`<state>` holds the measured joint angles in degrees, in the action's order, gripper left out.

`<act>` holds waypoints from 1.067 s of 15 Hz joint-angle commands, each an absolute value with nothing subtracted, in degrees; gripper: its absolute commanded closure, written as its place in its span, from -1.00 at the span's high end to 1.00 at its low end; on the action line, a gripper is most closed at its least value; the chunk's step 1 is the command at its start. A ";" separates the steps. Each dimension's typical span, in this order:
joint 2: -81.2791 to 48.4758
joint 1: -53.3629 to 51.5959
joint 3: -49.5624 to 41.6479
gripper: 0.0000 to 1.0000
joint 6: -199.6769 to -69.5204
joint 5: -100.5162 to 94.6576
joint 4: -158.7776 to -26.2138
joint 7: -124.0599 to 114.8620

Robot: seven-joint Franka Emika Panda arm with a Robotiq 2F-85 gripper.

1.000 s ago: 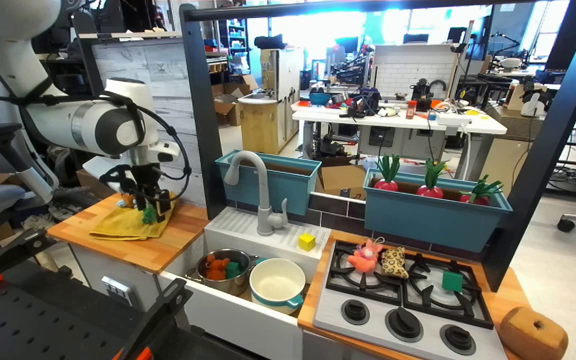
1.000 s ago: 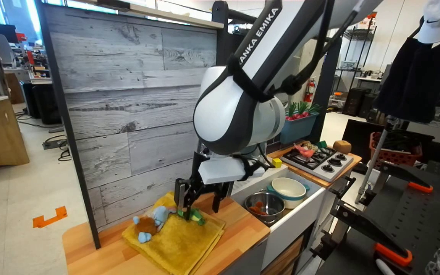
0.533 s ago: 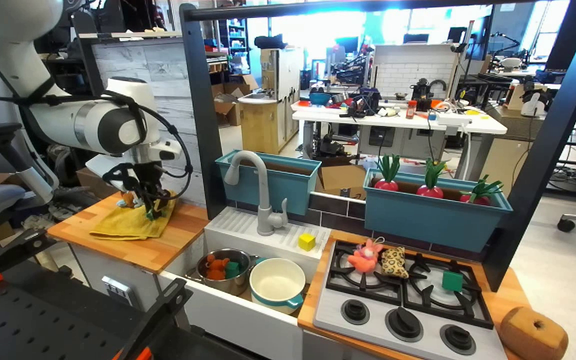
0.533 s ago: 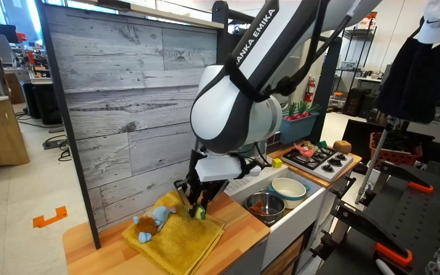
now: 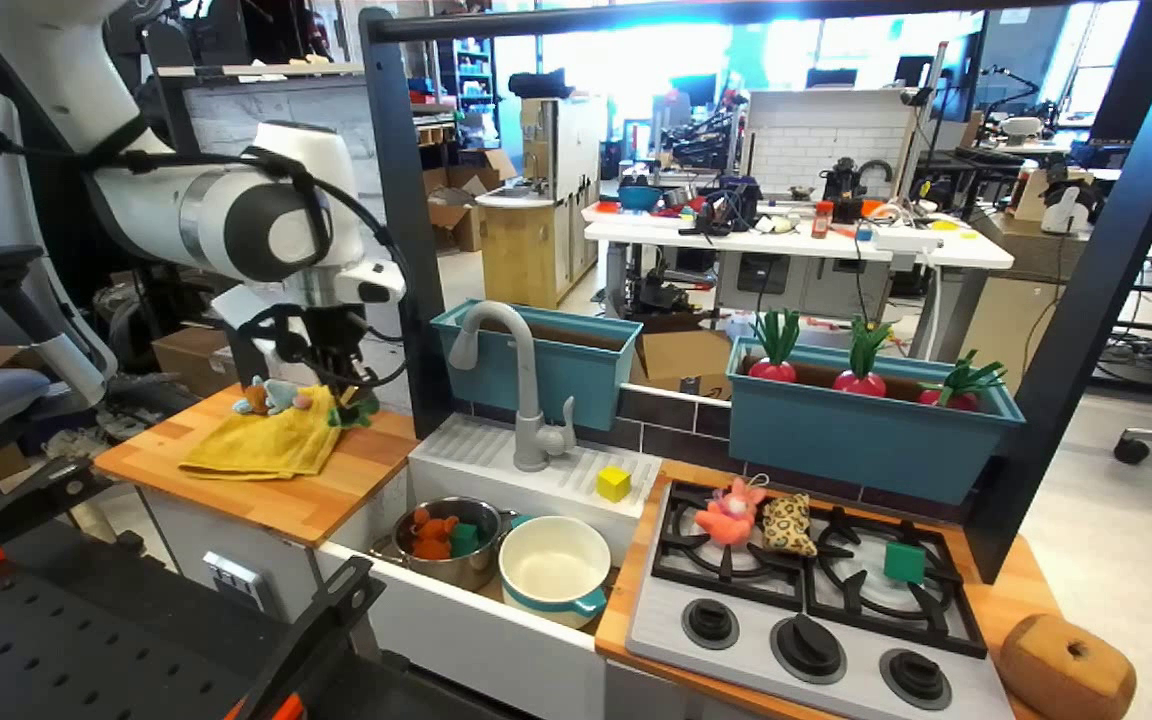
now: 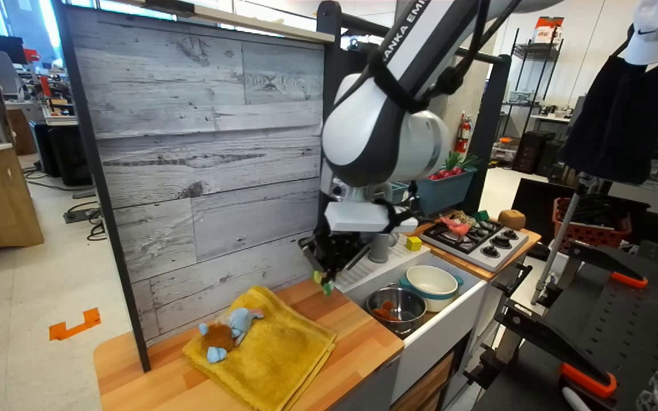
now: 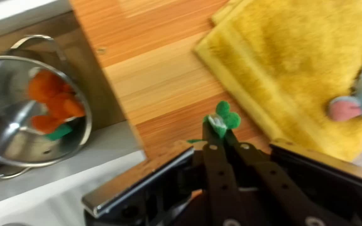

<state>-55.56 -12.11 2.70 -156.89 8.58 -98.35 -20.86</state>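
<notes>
- Pincer [image 7: 220,133], black: pinching the toy [image 7: 231,120] between its tips. Half a second ago it gripped at the towel [image 6: 277,354]; now it is raised and shifted toward the sink [image 6: 443,325].
- Toy, green: off the towel, held over the rear of the worktop [image 6: 357,331], near the end beside the sink. Exact height above the wood cannot be read.
- Towel, yellow, folded: unmoved, relieved of the toy.
- Plush [image 6: 241,322], blue and brown: still on the towel. One piece or two, cannot tell.
- Pot [image 5: 446,572], steel: in the sink, unmoved, with orange pieces [image 7: 60,103] and a green piece [image 7: 59,131] inside. Apart from the toy.
- White pot [image 5: 531,598], teal base: next to the steel one, unmoved.
- Yellow block [image 5: 613,484]: near the faucet [image 5: 528,400], unmoved.
- Bearing on the work, as judged: pick-up made, carrying under way, release not yet made. Only the tips bear on the toy, so a slip seems possible.
</notes>
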 commanded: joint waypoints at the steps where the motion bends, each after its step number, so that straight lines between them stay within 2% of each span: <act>1: -48.34 -12.62 -5.79 -0.92 -155.04 8.24 -107.92 -25.35; 6: -51.19 -10.81 -15.38 -0.92 -155.96 7.92 -106.39 -30.22; 10: -54.66 -5.99 -14.03 -0.92 -154.88 10.13 -100.05 -31.06; 14: -58.02 -6.15 -15.94 -0.92 -152.05 8.76 -96.21 -34.36; 15: -58.42 -5.64 -15.80 -0.18 -151.92 9.04 -95.50 -34.94; 16: -58.71 -5.35 -15.67 -0.16 -151.96 9.11 -94.92 -35.47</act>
<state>-56.89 -6.22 -15.56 -154.05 8.58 -98.57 -33.66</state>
